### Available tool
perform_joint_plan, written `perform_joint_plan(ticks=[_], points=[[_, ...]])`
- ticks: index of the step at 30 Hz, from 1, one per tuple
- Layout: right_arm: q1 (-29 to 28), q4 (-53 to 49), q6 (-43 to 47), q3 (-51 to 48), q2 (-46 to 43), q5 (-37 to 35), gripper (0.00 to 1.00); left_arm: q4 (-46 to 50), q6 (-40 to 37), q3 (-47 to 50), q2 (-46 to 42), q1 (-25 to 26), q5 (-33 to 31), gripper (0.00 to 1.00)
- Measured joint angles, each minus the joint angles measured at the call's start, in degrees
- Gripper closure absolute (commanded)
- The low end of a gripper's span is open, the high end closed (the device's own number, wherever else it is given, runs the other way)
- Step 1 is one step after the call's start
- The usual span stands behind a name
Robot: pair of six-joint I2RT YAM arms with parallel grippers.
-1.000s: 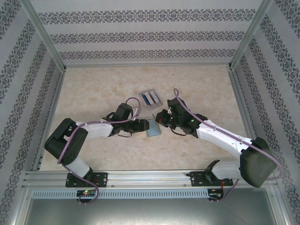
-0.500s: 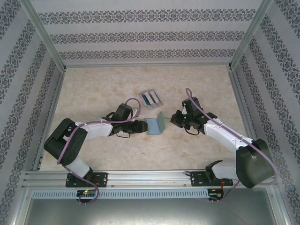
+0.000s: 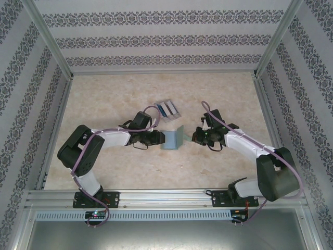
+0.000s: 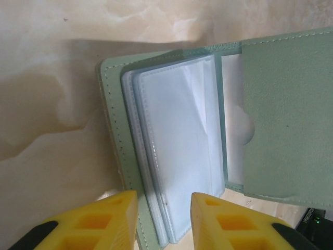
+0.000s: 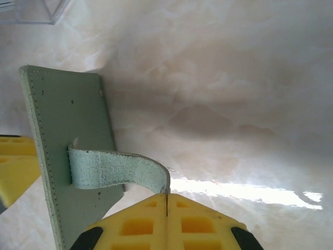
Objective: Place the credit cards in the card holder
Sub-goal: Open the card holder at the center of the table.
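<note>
On the table (image 3: pixel 104 99), the right gripper (image 5: pixel 166 203) pinches the tab (image 5: pixel 114 169) of the open card holder (image 3: pixel 173 138), while the left gripper (image 4: pixel 161 200) has its jaws apart around the clear sleeves (image 4: pixel 177 151).

Tabletop (image 3: pixel 114 94): beige, marbled, glossy; in the right wrist view (image 5: pixel 234 78) a bright streak of reflected light lies across it.

Clear plastic tray (image 3: pixel 179 112): sits flat on the tabletop, past centre towards the back wall, turned at an angle to the edges. One clear corner (image 5: pixel 31 10) shows top left in the right wrist view.

Enclosure: back wall (image 3: pixel 156 39) and side walls (image 3: pixel 21 94) papered in white with grey ornamental bands. Aluminium posts (image 3: pixel 49 39) run up the corners.

Near edge: aluminium rail (image 3: pixel 166 197), a perforated strip (image 3: pixel 166 214) below it, then a grey metal sheet (image 3: pixel 166 234).
</note>
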State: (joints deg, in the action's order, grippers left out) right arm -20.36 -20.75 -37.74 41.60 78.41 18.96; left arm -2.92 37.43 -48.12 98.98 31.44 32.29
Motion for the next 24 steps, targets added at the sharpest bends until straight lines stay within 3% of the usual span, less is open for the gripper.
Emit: perform_joint_plan(ticks=[12,18,21,24], points=[[1.16,-1.38,3.58,0.11,1.81,-2.23,1.0,4.24,-1.25,-1.77,0.0,-0.02,-0.66,0.62],[1.51,-2.23,5.01,0.44,4.04,-3.74,1.0,4.48,-1.86,-1.9,0.0,-0.02,0.72,0.79],[1.51,-2.19,5.16,0.63,4.63,-4.13,1.0,4.42,-1.97,-2.14,0.0,-0.04,2.47,0.99],[1.51,-2.16,5.16,0.63,5.09,-4.13,0.97,4.24,-2.25,-2.62,-0.02,-0.04,4.22,1.0]])
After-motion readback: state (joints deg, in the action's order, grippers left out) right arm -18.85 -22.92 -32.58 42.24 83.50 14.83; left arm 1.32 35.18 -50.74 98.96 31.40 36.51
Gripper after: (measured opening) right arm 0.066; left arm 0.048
